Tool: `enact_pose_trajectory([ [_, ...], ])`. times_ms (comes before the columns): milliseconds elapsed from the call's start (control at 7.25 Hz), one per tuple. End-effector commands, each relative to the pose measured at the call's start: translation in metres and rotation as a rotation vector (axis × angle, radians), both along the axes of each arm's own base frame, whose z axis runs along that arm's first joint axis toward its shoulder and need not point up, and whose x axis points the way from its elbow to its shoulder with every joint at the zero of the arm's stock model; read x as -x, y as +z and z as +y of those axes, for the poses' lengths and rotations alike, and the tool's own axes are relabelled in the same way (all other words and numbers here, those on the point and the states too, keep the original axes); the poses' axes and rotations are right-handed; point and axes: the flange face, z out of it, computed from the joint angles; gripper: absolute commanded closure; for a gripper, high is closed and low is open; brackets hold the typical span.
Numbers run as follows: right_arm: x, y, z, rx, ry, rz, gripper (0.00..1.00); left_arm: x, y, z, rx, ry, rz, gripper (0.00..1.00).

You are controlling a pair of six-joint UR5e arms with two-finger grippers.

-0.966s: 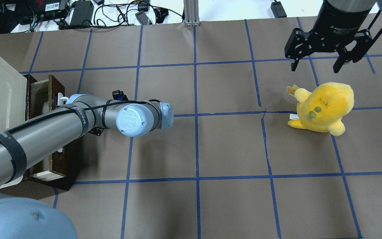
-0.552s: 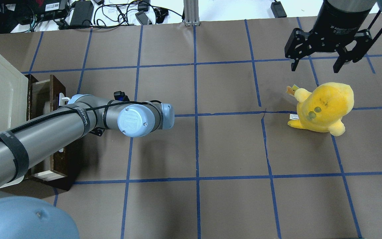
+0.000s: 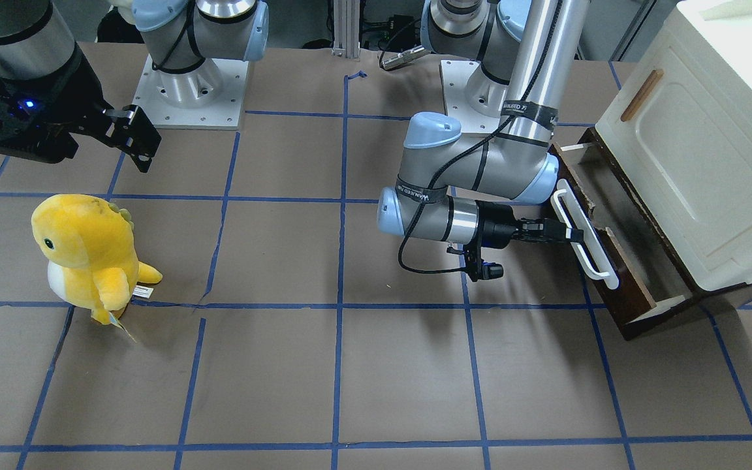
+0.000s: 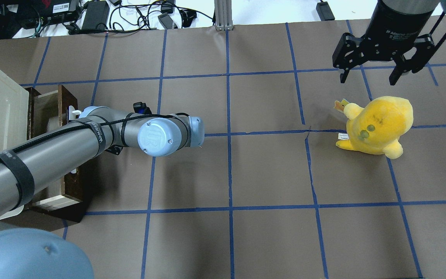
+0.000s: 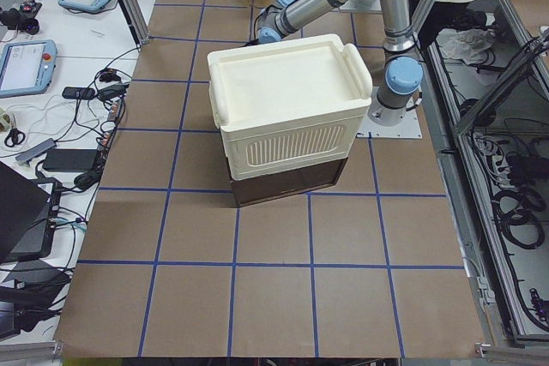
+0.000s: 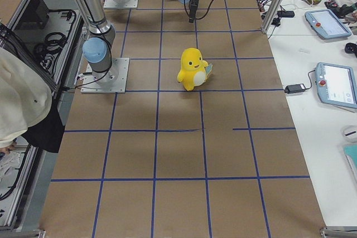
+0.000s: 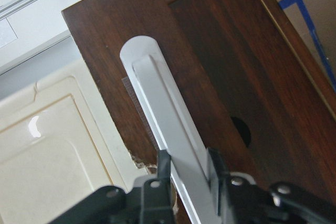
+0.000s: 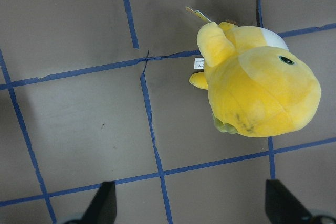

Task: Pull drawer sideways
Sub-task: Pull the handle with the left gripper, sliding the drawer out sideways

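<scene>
Drawer [image 7: 252,77] front was smooth dark wood, chipped beside its glossy white plastic handle [image 7: 160,111]; table paper [image 4: 269,170] matt.

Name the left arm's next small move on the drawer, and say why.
Probably pull straight away from the cream-white cabinet: the left tool is shut on the long white bar handle, and the dark brown wooden drawer is only partly out.

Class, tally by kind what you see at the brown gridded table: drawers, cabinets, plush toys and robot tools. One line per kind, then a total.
Drawers: 1, the drawer
Cabinets: 1, the cream-white cabinet
Plush toys: 1, the yellow plush toy
Robot tools: 2, the left tool and the right tool
Total: 5
</scene>
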Motion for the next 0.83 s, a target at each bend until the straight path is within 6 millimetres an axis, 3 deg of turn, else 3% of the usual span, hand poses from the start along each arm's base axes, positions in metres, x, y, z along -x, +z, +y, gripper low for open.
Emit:
enact_pose_trajectory([
  [0, 0.0, 0.0, 0.0, -0.001, 0.0, 0.0, 0.0, -0.002, -0.003, -0.001, -0.008, 0.005, -0.001, 0.68],
  [690, 0.0, 0.0, 0.0, 0.001, 0.0, 0.0, 0.0, 0.013, -0.005, 0.005, -0.013, -0.024, -0.001, 0.68],
])
